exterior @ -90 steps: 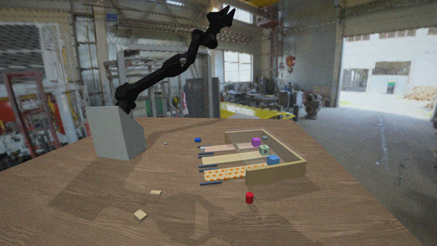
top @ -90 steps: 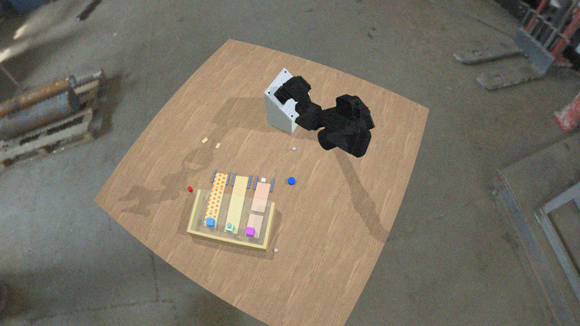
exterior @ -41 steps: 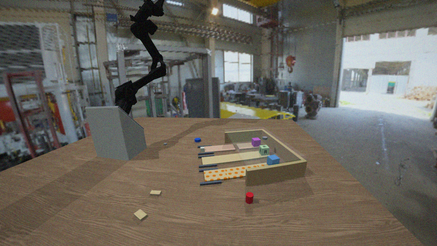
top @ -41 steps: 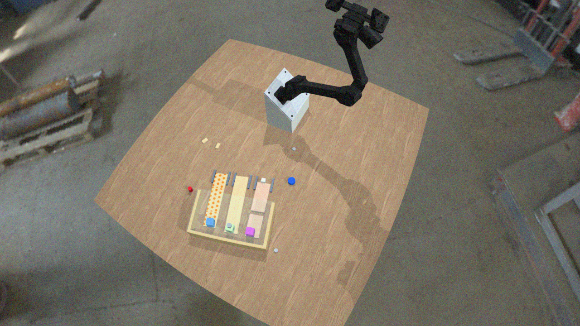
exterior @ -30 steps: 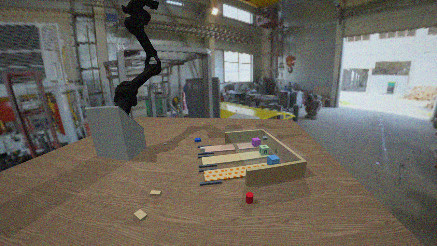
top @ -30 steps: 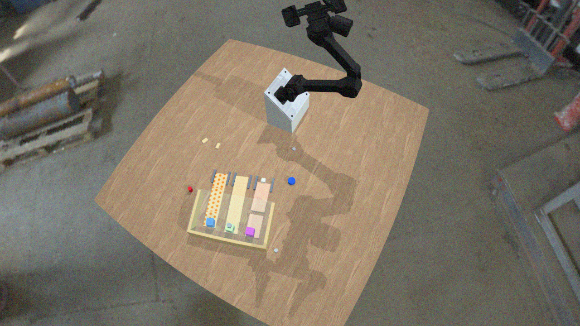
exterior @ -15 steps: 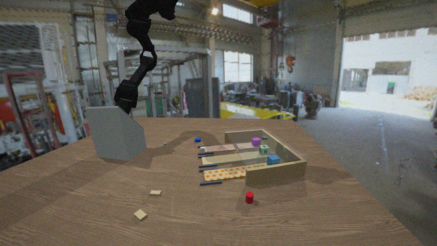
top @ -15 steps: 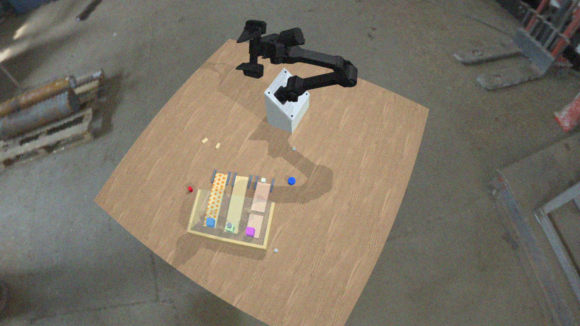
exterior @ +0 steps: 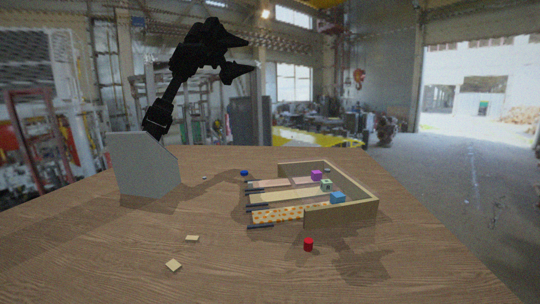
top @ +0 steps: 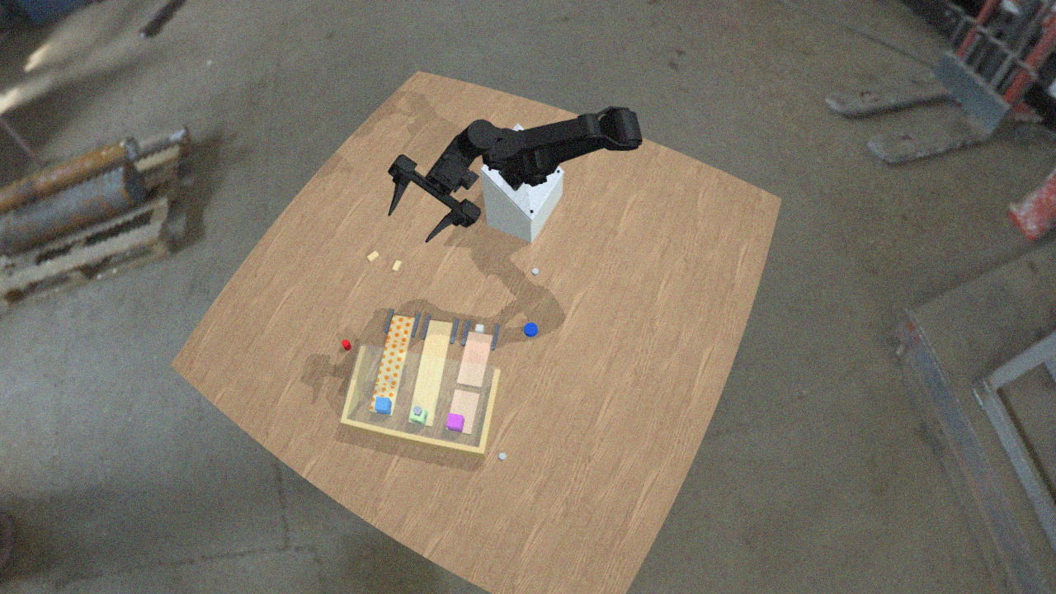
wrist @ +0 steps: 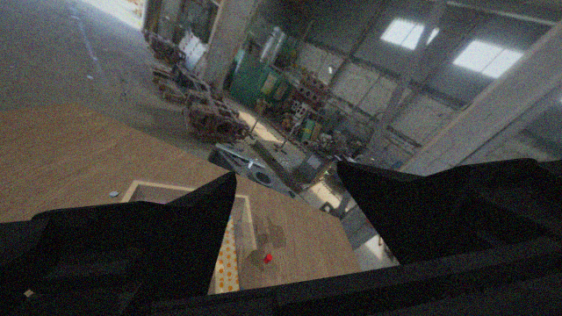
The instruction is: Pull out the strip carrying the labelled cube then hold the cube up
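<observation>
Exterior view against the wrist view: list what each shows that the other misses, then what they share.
Only the exterior view shows the green cube marked R on the unbroken cream strip, the purple cube on the pink strip that is split in two, the blue cube, and the arm's grey base. Only the wrist view looks straight between the claw's fingers. Both show the open, empty claw, the orange dotted strip, the red cylinder and the tray wall.

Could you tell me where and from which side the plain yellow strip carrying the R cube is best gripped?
Probably at the strip's free end, which sticks out of the open side of the tray between the dark rails. It lies flat, so the open gripper should come down from above on that end; the walled end holds the R cube.
</observation>
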Robot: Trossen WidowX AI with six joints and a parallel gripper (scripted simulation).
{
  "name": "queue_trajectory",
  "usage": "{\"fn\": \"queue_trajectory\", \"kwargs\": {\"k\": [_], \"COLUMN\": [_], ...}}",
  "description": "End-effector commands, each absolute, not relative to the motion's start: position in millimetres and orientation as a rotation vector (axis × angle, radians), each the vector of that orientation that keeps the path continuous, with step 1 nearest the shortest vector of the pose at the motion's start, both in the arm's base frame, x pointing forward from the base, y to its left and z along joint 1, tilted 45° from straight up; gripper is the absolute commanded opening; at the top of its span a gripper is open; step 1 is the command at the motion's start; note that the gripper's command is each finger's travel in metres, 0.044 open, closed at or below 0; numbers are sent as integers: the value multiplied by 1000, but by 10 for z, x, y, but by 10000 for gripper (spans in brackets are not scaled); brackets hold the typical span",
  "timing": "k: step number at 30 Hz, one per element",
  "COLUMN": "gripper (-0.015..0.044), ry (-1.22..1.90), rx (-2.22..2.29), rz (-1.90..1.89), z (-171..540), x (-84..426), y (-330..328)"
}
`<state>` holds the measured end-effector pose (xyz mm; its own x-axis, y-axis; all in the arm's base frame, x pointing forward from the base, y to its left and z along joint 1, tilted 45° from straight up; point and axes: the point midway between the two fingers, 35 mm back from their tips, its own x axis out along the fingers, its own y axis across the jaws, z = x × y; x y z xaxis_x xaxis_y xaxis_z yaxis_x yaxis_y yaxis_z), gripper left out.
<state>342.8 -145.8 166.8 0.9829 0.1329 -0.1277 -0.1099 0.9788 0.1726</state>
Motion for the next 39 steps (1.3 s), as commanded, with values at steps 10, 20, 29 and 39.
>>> {"fn": "queue_trajectory", "kwargs": {"k": [10,20,29,39], "gripper": [400,400,400,216], "ry": [568,568,568,765], "rx": [716,716,716,618], "rz": [334,334,334,402], "z": [518,518,518,230], "x": [3093,3093,3093,3434], "y": [-104,-104,-104,-49]}}
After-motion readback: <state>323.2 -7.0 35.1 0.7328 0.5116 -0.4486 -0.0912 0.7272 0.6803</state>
